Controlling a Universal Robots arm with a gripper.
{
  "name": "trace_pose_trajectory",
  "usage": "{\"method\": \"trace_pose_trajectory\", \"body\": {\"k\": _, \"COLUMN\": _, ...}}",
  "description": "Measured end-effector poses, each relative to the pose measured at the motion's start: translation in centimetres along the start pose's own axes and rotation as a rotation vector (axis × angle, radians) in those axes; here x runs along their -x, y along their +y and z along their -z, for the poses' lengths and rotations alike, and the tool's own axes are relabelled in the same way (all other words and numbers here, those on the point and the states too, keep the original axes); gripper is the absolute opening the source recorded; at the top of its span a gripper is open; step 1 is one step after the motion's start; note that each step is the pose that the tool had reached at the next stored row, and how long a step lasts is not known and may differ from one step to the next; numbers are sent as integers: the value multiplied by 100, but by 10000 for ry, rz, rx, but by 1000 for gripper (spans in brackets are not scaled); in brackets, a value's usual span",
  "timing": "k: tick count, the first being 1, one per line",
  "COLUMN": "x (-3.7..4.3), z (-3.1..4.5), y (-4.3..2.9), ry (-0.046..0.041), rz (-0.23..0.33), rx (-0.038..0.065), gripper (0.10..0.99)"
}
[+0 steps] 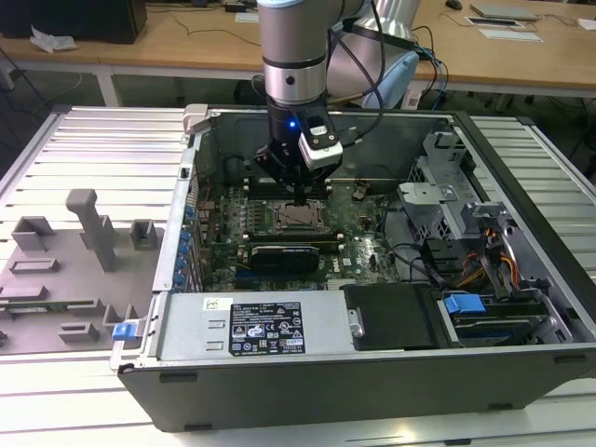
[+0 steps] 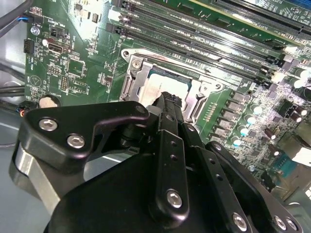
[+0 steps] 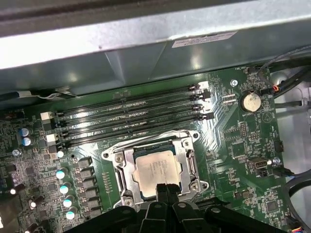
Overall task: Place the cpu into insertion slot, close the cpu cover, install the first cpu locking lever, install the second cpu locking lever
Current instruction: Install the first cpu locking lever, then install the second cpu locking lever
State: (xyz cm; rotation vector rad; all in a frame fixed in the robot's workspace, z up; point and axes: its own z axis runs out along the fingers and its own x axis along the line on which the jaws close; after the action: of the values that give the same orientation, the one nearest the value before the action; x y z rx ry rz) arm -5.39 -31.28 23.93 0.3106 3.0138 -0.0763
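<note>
The cpu (image 3: pixel 155 170) lies flat in the insertion slot (image 1: pixel 296 218) on the green motherboard, its dull silver top showing through the window of the cpu cover (image 3: pixel 127 167). The silvery cover frame lies down around the chip. A thin wire lever (image 3: pixel 160 133) runs along the cover's edge nearest the memory slots. My gripper (image 3: pixel 165 187) hangs just above the socket's edge, fingers pressed together with nothing between them. In the second wrist view the gripper (image 2: pixel 167 101) hides part of the cpu (image 2: pixel 154 86) and cover (image 2: pixel 136 73). The exterior view shows my gripper (image 1: pixel 296 191) straight over the socket.
Black memory slots (image 3: pixel 131 116) run beside the socket, with the case wall (image 3: pixel 146 34) behind them. A grey power-supply box (image 1: pixel 251 326) and a black drive (image 1: pixel 391 317) fill the case front. Drive cage and cables (image 1: pixel 456 205) stand at the exterior view's right. Grey fixtures (image 1: pixel 74 261) sit outside, left.
</note>
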Motion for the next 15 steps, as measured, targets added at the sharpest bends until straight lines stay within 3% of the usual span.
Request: {"method": "trace_pose_trajectory", "body": {"k": 15, "x": -2, "z": 50, "y": -3, "ry": -8, "rz": 0, "rx": -2, "gripper": 106}}
